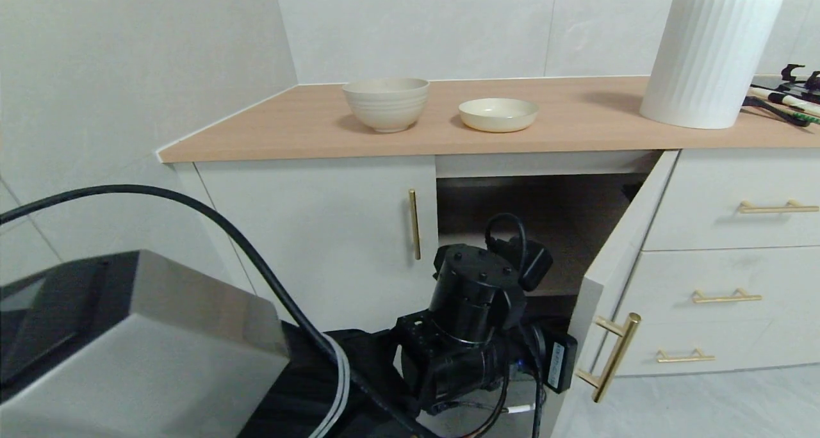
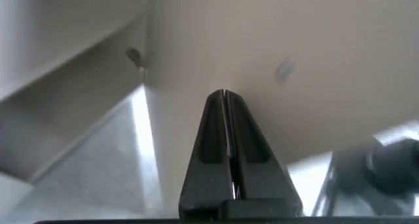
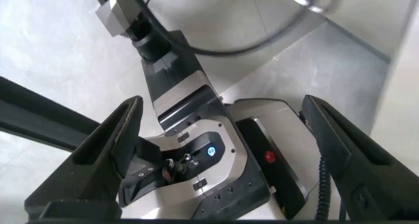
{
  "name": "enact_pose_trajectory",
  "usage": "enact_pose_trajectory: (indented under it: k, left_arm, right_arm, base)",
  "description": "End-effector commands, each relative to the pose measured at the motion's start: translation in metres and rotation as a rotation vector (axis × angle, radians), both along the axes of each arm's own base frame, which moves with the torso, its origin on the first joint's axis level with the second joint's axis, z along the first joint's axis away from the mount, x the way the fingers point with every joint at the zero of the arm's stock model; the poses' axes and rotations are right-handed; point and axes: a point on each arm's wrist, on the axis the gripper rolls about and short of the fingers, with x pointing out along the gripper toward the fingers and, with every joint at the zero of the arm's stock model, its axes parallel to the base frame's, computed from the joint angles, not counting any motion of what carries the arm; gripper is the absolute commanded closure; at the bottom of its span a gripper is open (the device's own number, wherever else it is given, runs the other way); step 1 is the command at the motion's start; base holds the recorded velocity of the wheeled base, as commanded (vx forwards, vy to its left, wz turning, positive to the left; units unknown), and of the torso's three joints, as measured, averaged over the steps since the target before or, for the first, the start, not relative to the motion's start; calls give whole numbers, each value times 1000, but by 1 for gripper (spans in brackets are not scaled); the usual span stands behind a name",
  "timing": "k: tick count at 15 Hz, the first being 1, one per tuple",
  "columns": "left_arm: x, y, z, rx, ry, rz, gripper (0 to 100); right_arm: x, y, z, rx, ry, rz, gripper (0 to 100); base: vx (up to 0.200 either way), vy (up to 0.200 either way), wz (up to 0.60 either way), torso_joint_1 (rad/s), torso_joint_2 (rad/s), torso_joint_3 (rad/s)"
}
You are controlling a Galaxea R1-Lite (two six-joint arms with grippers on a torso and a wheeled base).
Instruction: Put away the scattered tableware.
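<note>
A kitchen: wooden countertop over white cabinets, brass-handled drawers, tiled walls.

deep bowl: beige, faint horizontal ribs on outer wall, round, upright with mouth up; stands on wooden countertop toward its left end, near wall corner; shallow dish: cream, low rim, round, upright, empty; stands on same countertop to right of bowl, near it but not touching; both set back from front edge
</note>
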Motion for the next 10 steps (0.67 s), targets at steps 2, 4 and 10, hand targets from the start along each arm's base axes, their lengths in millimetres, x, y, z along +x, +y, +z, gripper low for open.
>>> enact_pose_trajectory:
  k: [2,4,10]
  left_arm:
    - [-5,-25,-1,23,7,-23,100]
    - [-44,-43,21,-3,-5,-132,100]
    - [-23,21,51,-23,27,28,100]
  right_arm:
    - [-2,-1,1,9,-10,1,0]
    - [-5,-4,3,27,-29,7,0]
    - [-5,-5,3,29,-28,13,0]
  base:
    - [0,0,0,0,0,0]
    - [0,0,0,0,0,0]
    - [0,0,0,0,0,0]
